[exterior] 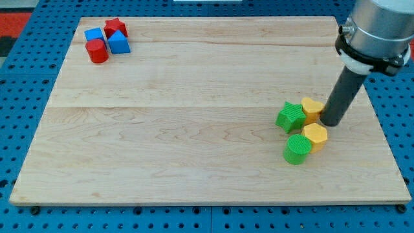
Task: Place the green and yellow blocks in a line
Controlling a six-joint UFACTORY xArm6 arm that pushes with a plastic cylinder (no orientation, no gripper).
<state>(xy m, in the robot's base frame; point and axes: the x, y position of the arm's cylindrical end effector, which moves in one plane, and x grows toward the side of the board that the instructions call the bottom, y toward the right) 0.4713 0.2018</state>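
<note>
A green star block (290, 117) lies at the view's right, touching a yellow block (312, 107) of unclear shape on its right. Below them a yellow hexagon block (315, 136) touches a green cylinder block (297, 149) at its lower left. My tip (332, 122) stands on the board just right of the upper yellow block and just above the yellow hexagon, close to both.
At the view's top left sits a cluster: a red star block (115, 27), a blue block (94, 35), a blue block (119, 43) and a red cylinder block (98, 51). The wooden board (194, 129) rests on a blue pegboard table.
</note>
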